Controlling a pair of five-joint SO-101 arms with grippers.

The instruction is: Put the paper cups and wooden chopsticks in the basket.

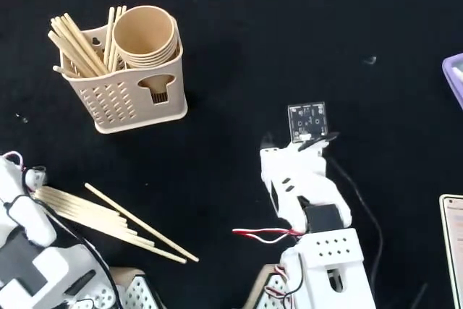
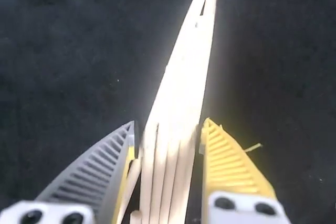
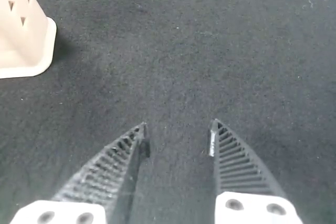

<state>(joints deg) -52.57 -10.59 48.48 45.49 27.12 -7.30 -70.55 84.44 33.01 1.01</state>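
The left arm (image 1: 25, 247) sits low at the near left corner of the black table (image 1: 289, 48), reaching toward the near end of the loose chopsticks (image 1: 101, 218). These lie flat as a fanned bundle, running away from the arm toward the table's middle. From the left wrist view, the left gripper (image 2: 168, 124) has its grey and yellow fingers drawn in narrow around that same bundle (image 2: 184, 77). The sticks fill the gap between the fingers and run out well past their tips. The yellow finger presses the bundle's edge; on the grey side contact seems likely, though the sticks' glare makes it hard to be sure.

The right arm (image 1: 307, 200) stands at the near middle, pointing away over bare table, well apart from the loose chopsticks. The right gripper (image 3: 178, 126) holds its fingers moderately spread with nothing between them, above the cloth.

The basket (image 1: 130, 99) stands upright at the far left, its corner (image 3: 23, 30) visible from the right wrist. It holds stacked paper cups (image 1: 145, 34) in one side and basket chopsticks (image 1: 76, 48) leaning in the other.
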